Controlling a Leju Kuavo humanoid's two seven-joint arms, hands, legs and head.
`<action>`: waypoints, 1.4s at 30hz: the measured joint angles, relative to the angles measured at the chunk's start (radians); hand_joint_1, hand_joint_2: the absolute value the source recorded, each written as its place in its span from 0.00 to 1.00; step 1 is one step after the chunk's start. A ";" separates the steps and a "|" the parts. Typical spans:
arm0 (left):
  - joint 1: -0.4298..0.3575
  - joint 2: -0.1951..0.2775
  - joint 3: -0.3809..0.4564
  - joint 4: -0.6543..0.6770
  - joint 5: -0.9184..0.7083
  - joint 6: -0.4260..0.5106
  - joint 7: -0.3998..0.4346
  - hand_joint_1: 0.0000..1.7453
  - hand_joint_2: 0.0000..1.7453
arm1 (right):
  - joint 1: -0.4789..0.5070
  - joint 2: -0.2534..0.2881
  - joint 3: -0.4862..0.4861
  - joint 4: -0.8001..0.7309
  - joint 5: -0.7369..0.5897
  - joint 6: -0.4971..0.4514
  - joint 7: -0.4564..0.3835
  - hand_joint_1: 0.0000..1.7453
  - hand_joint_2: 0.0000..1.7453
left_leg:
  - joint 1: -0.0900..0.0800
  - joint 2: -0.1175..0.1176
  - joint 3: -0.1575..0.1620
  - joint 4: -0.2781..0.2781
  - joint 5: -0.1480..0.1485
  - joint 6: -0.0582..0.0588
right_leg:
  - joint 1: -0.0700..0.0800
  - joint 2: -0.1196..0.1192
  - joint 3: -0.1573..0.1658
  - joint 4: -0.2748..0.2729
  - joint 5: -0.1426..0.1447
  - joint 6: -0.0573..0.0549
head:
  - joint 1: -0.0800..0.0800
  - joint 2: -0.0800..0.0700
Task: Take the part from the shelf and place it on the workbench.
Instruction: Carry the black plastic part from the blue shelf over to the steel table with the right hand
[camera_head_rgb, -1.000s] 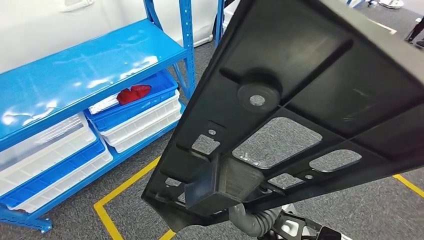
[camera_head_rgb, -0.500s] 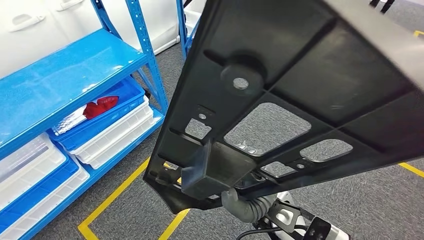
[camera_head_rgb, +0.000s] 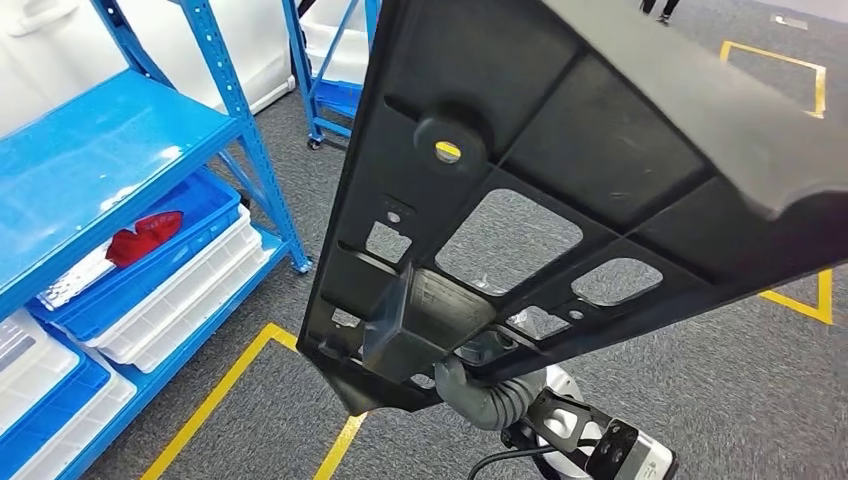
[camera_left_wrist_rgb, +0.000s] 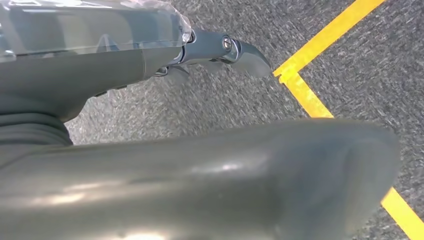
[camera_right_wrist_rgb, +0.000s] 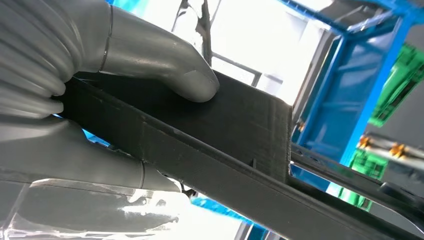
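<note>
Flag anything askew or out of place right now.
Nothing looks damaged or spilled. The black part is carried tilted, gripped by the right hand. A red item lies in a blue bin on the shelf.

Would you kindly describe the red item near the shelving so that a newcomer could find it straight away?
Start at the blue shelf rack on the left of the head view. Under its top shelf sits a stack of white and blue bins; the red item lies in the uppermost blue bin. It is the one red thing among them.
</note>
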 joint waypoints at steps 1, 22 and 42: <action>0.000 -0.001 0.001 0.000 0.001 0.005 0.000 0.00 0.00 | 0.003 -0.002 0.000 0.001 -0.005 0.001 0.000 1.00 1.00 | -0.001 0.012 0.001 0.000 -0.002 -0.001 | -0.001 -0.003 0.003 -0.007 0.015 0.000 | 0.000 0.000; 0.000 0.021 0.033 -0.001 0.015 -0.007 -0.040 0.00 0.00 | 0.006 -0.027 0.000 -0.022 -0.057 0.004 0.000 1.00 1.00 | 0.001 -0.099 -0.010 0.017 -0.006 -0.037 | 0.009 0.099 0.143 -0.280 0.121 -0.043 | 0.000 0.000; -0.019 0.053 0.045 -0.002 0.011 -0.053 -0.034 0.00 0.00 | -0.018 -0.037 0.008 -0.036 0.010 -0.143 0.000 1.00 1.00 | -0.003 0.021 -0.008 0.070 -0.068 -0.047 | 0.009 -0.019 0.150 -0.297 0.120 -0.060 | 0.000 0.000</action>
